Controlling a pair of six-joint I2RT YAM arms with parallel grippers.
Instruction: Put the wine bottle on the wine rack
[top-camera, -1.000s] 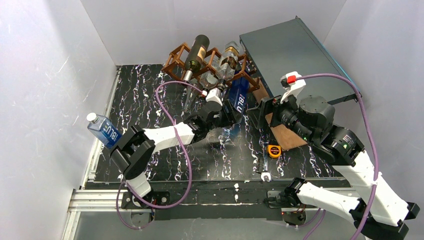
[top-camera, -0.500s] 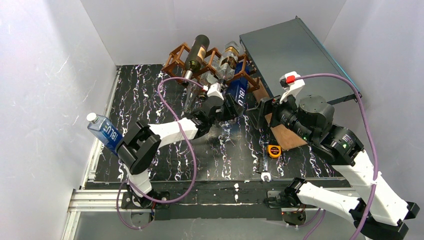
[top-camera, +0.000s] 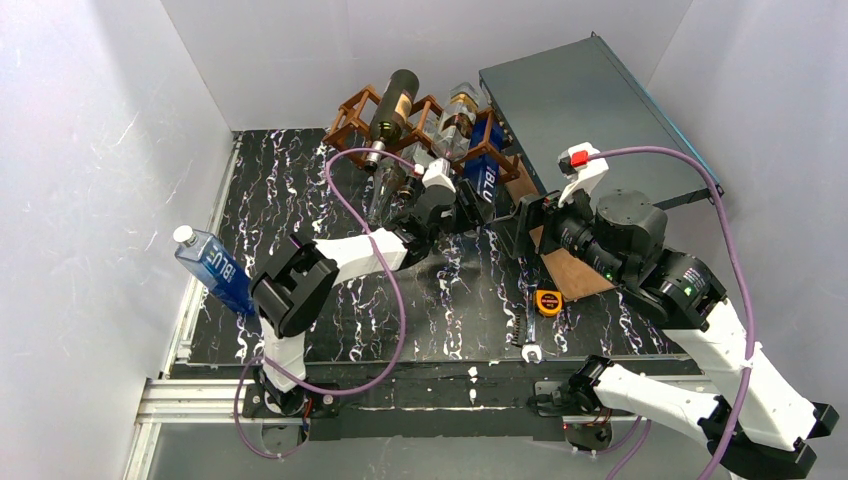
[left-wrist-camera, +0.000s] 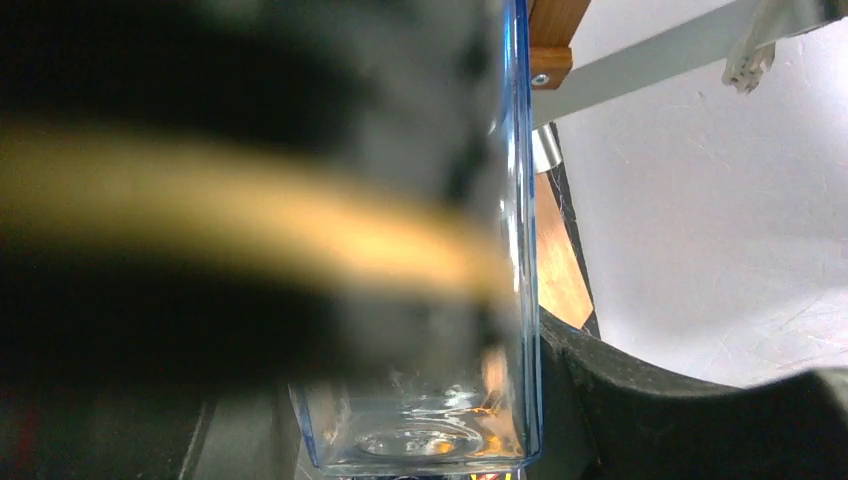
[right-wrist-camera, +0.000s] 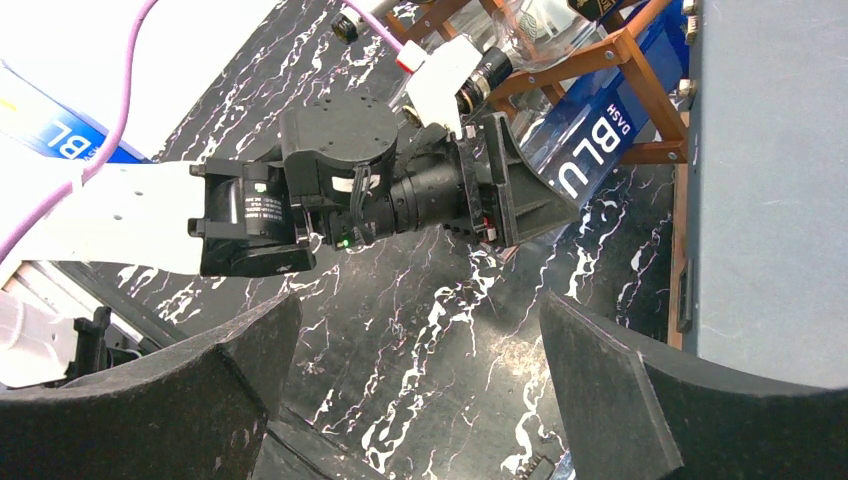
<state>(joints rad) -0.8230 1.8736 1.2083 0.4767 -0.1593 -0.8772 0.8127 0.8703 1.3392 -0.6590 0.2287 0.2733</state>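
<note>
"blu" wine bottle (top-camera: 487, 181) farther into wine rack (top-camera: 347, 118)

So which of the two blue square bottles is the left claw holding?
The blue square bottle at the reddish-brown wooden rack's right end; the other blue bottle stands by the table's left edge.

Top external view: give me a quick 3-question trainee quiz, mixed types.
1. True or false: the left gripper holds the blue square glass bottle at the reddish-brown wooden lattice wine rack.
2. The right gripper is: A open and empty; B shut on a bottle; C shut and empty.
3. Fill in: a second blue bottle sits by the black marbled table's ___ edge.
Key: 1 true; 2 A; 3 left.
</note>
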